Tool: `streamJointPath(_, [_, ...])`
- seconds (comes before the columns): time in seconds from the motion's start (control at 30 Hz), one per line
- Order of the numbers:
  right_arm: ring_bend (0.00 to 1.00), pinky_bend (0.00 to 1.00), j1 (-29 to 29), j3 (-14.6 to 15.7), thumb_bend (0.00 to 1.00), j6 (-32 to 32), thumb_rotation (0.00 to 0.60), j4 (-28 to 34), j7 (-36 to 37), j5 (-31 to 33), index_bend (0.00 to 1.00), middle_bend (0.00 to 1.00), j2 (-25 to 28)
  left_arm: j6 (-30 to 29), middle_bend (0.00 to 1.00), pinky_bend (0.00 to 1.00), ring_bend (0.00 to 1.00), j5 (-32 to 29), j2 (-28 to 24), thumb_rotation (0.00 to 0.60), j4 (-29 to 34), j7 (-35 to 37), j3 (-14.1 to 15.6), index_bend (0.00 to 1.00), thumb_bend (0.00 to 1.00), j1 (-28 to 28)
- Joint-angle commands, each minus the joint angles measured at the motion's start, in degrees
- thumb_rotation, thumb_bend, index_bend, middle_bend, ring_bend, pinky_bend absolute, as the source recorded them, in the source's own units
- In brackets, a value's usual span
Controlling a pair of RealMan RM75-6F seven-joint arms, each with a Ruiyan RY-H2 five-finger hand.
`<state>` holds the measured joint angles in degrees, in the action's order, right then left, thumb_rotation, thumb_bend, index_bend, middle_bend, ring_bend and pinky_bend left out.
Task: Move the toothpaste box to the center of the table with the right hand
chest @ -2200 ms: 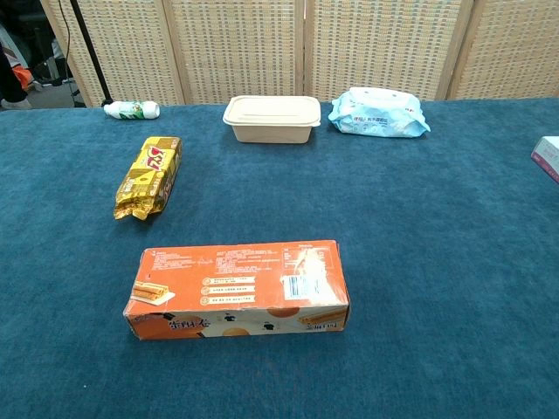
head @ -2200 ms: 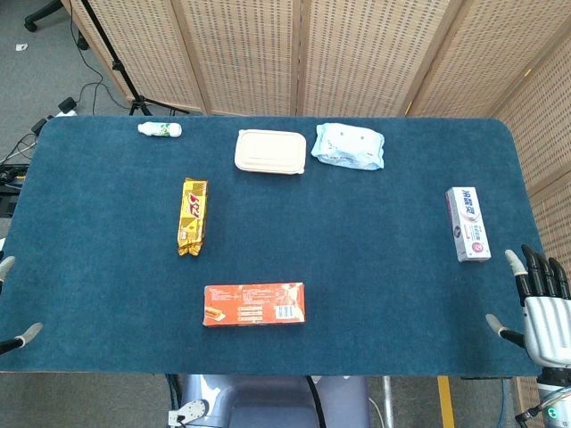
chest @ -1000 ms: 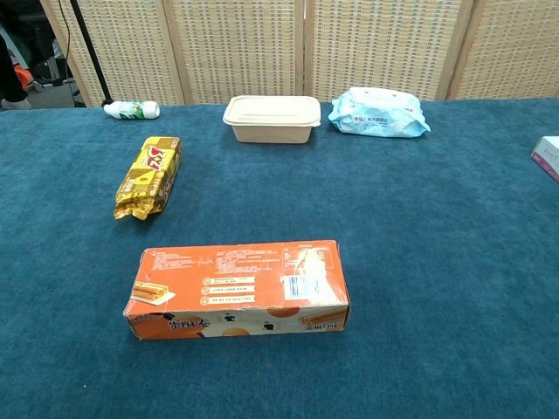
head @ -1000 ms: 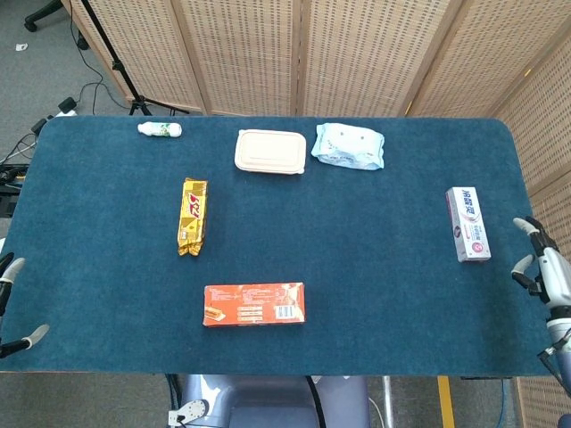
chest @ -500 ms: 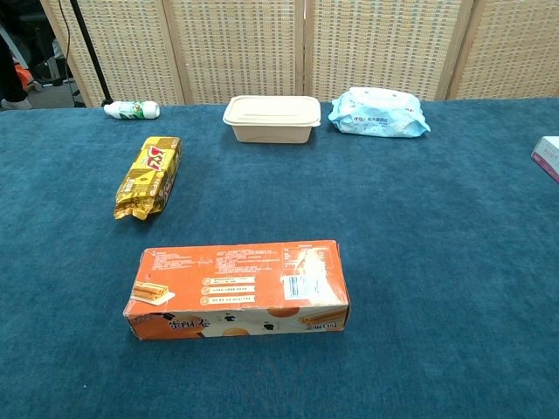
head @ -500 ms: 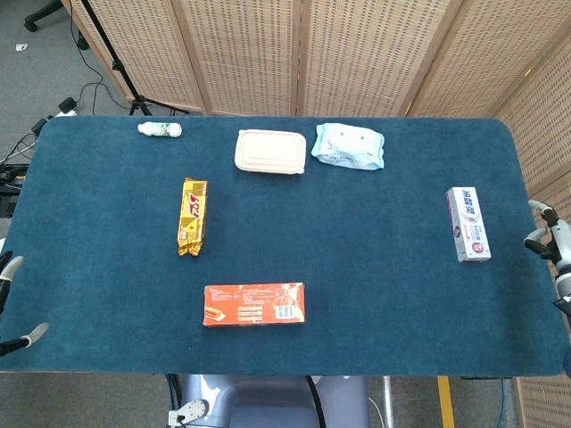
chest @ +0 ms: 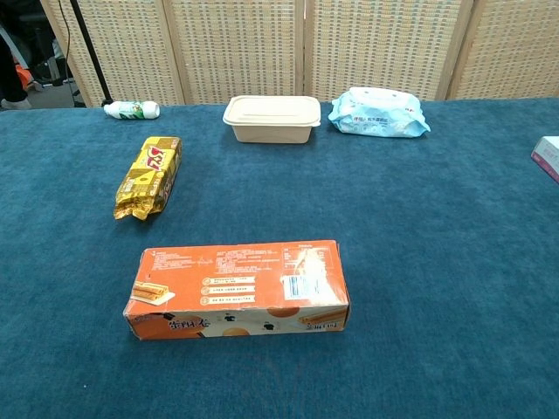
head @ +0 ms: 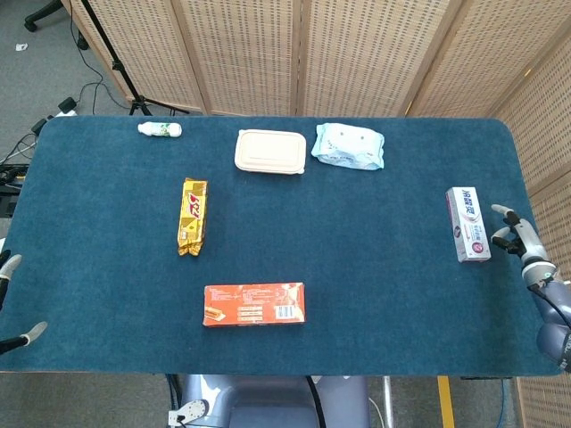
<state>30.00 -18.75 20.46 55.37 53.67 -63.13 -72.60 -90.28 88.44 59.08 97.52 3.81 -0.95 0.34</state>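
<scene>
Only head view shows right hand (head: 515, 237), fingers apart, empty, beside toothpaste box (head: 468, 223); chest view catches box corner.

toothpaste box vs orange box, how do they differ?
The toothpaste box is white and slim; the orange box is wider and bulkier. The toothpaste box lies lengthwise front to back near the table's right edge, beside the right hand; the orange box lies crosswise near the front, left of centre, with no hand near it. Both lie flat on the blue table, and neither is held.
</scene>
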Motion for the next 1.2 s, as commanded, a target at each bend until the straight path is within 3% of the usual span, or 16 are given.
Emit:
streamJointPath(0.03, [0.0, 0.02, 1.2, 0.0, 1.0, -1.6, 0.6, -1.7, -0.9, 0.2, 0.12, 0.03, -1.8, 0.4, 0.0, 0.0, 0.0, -0.4, -0.2, 0.6, 0.2, 0.0, -0.2, 0.0, 0.0, -0.2])
streamJointPath(0.27, [0.0, 0.02, 1.9, -0.9, 1.0, -4.5, 0.6, -2.6, -1.8, 1.8, 0.13, 0.04, -3.1, 0.8, 0.0, 0.0, 0.0, -0.7, -0.3, 0.6, 0.3, 0.2, -0.2, 0.0, 0.0, -0.3])
streamJointPath(0.5, [0.0, 0.04, 1.3, -2.9, 1.0, -4.7, 0.6, 1.0, -2.0, 1.7, 0.13, 0.04, -2.3, 1.2, 0.0, 0.0, 0.0, -1.0, -0.3, 0.6, 0.6, -0.3, -0.3, 0.0, 0.0, -0.5])
streamJointPath(1.2, [0.0, 0.06, -1.0, -6.3, 1.0, -3.1, 0.6, 21.2, -3.6, -1.6, 0.14, 0.06, -0.2, 0.7, 0.0, 0.0, 0.0, -0.8, -0.7, 0.6, 0.4, 1.3, -0.2, 0.0, 0.0, -0.2])
